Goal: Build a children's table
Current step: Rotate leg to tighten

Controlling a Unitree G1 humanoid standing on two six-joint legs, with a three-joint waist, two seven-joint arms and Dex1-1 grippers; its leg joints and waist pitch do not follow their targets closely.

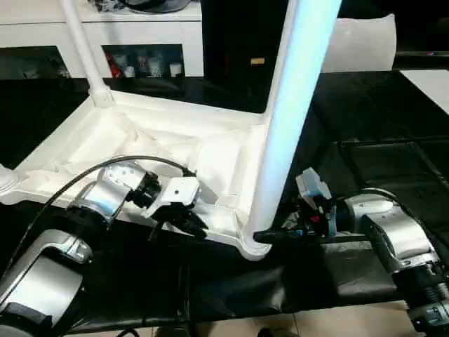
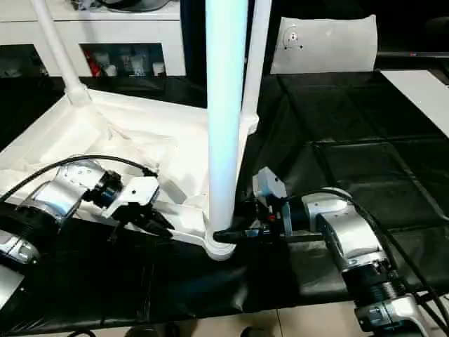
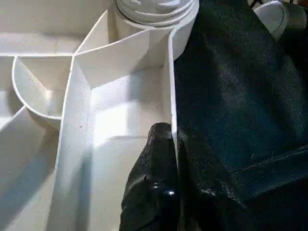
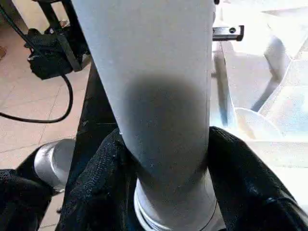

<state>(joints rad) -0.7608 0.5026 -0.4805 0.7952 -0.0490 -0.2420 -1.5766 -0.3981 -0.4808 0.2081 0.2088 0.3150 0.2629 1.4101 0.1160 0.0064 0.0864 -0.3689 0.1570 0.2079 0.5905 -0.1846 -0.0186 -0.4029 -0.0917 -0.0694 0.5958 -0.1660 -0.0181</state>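
While left gripper (image 1: 184,223) pinched tabletop (image 1: 105,137) rim, right gripper (image 4: 163,159) clasped upright leg (image 1: 291,105) base, axis vertical above corner socket.

It looks like a robot lab or test room: a desk (image 2: 365,175) draped in black cloth, white glass-door cabinets (image 1: 140,60) with small items beyond the tool, and cables (image 4: 43,118) trailing over a tiled floor (image 4: 29,96).
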